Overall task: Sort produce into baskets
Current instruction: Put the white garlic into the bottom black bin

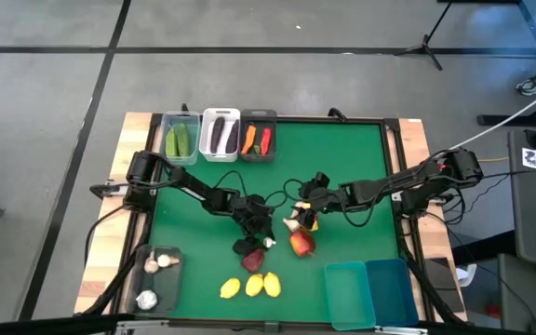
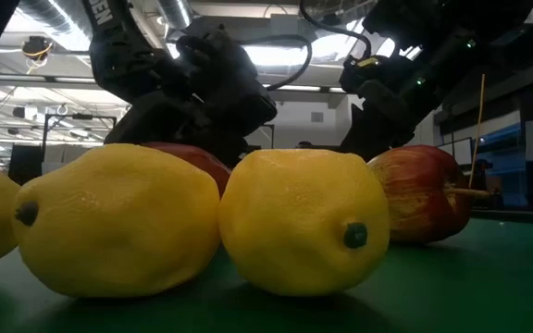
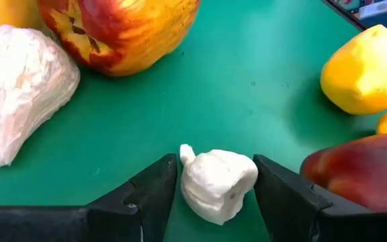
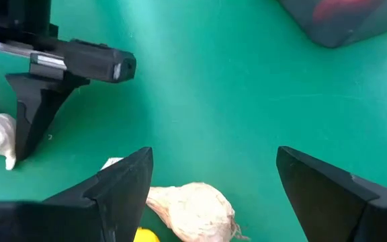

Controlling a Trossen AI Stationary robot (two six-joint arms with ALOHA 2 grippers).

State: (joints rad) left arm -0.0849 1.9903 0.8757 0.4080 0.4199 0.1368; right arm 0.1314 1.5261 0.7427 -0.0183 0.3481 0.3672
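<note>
High view: we see both arms reaching in from the table's sides toward the middle of the green mat [image 1: 342, 177], elbows low. The left gripper [image 3: 215, 191] is down at the mat, its fingers clasped around a small white garlic bulb [image 3: 217, 181] beside a red apple [image 3: 123, 30]. The right gripper [image 4: 213, 178] hangs spread wide over another garlic bulb [image 4: 193, 212], grasping nothing. Three lemons [image 1: 252, 286] lie near the mat's front edge.
</note>
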